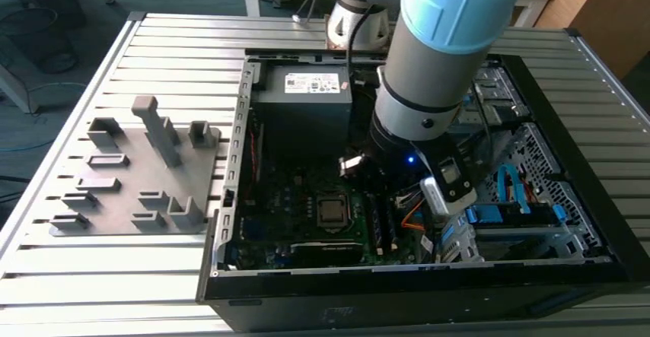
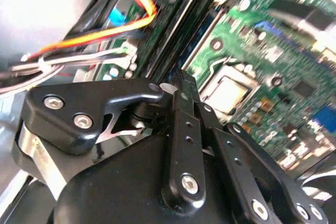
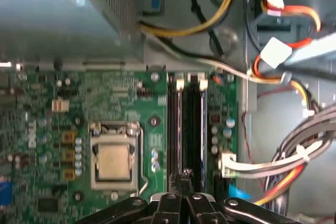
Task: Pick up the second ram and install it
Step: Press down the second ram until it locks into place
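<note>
Gripper (image 3: 182, 176), fingertips pressed together with nothing visibly pinched, low over the memory slots (image 3: 186, 124) just beside the processor socket (image 3: 114, 156). We cannot tell the second ram from the slot rails; we judge it edge-on there. Any push should go straight down, centred. The exterior view alone adds the grey fixture (image 1: 137, 177), outside the case (image 1: 406, 295) on that view's left.

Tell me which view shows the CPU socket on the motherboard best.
The first wrist view: the CPU socket faces the camera squarely, its metal frame unobstructed, beside the memory slots. The second wrist view shows the socket tilted, just beyond the hand. The exterior view shows it far off, as a dark square.
</note>
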{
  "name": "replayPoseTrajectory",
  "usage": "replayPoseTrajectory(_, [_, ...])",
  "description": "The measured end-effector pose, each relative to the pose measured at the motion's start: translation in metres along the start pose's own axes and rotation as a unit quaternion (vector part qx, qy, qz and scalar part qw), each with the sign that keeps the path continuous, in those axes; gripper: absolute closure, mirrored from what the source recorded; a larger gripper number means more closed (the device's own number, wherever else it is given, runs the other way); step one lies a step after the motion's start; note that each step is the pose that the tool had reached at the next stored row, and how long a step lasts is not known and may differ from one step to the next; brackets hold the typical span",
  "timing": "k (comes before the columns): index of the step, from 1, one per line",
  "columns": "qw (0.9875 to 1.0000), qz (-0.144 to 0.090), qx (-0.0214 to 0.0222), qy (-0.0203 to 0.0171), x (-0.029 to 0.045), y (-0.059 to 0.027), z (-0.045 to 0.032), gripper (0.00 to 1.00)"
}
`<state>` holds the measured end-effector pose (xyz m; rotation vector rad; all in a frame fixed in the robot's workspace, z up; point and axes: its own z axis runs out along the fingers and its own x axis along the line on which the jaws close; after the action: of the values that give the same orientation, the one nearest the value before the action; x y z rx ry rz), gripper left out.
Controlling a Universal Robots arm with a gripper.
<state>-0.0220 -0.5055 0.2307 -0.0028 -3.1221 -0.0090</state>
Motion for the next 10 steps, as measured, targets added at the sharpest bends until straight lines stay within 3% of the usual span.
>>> replayPoseTrajectory(5, [0.9999, 0.0, 0.0107, 0.0001, 0.0, -0.0123, 0.0013, 0.9])
replayPoseTrajectory(10, [0.9999, 0.0, 0.0166, 0.0002, -0.0001, -0.0158, 0.0065, 0.9])
